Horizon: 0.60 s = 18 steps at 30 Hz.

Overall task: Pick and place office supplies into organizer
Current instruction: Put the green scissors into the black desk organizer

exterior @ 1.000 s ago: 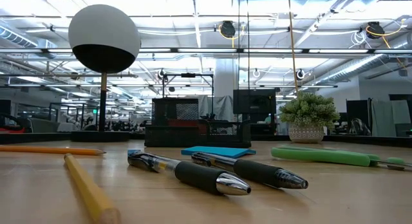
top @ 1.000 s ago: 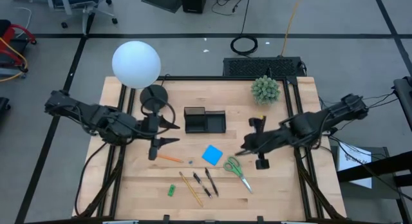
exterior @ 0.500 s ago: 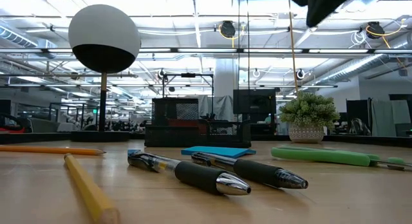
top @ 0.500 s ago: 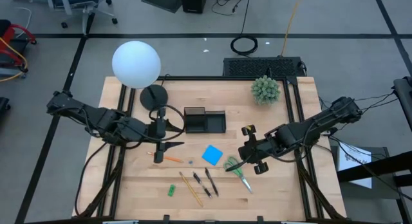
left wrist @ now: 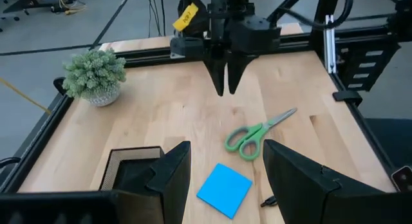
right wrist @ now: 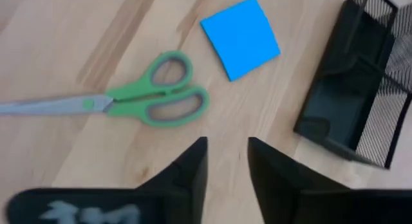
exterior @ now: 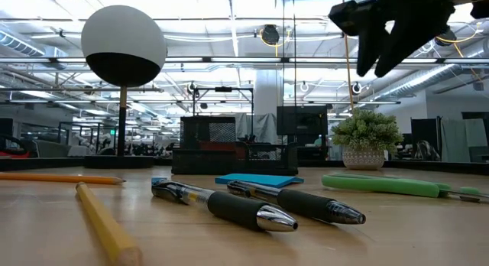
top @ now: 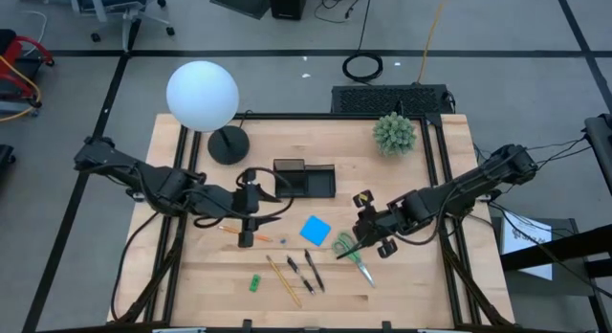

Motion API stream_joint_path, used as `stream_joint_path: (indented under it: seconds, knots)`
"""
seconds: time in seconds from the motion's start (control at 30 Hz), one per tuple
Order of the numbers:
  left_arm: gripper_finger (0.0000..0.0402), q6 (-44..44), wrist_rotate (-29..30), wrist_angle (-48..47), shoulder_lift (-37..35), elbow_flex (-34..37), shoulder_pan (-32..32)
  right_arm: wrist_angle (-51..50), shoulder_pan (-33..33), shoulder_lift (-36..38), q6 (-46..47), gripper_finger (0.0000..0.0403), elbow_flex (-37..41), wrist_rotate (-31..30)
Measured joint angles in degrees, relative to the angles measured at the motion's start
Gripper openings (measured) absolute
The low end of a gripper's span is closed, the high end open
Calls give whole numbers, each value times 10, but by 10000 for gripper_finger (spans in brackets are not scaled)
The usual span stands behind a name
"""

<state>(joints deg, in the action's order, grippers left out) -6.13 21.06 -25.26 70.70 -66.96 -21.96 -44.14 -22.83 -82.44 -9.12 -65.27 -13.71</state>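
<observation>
Wooden bench (top: 411, 285) sits on a grey floor, with a globe lamp (top: 202, 95) and a small plant (top: 394, 133) along its far edge. Right hand (top: 358, 243) hangs just above the green-handled scissors (top: 350, 252), fingers slightly apart, nothing in them. Blue sticky pad (top: 316, 230) lies just beside that hand, toward the black organizer (top: 304, 179). Left hand (top: 273, 205) is half open and empty, right next to the organizer, over the orange pencil (top: 251, 235). Pens (top: 303, 272), yellow pencil (top: 283, 281) and green eraser (top: 255, 282) lie nearer the front edge.
</observation>
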Motion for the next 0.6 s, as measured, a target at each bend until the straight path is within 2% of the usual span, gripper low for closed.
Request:
stream_joint_path:
  seconds: [0.23, 0.33, 0.6]
  knots:
    - [195, -3, 0, -2, 15, 0, 0, 75, 9, -1, 36, 159, 29, 3]
    - [195, -9, 3, -1, 14, 0, 0, 71, 11, -19, 61, 166, 29, 17]
    - [195, -6, 5, -2, 14, 0, 0, 75, 2, -105, 33, 169, 30, 34]
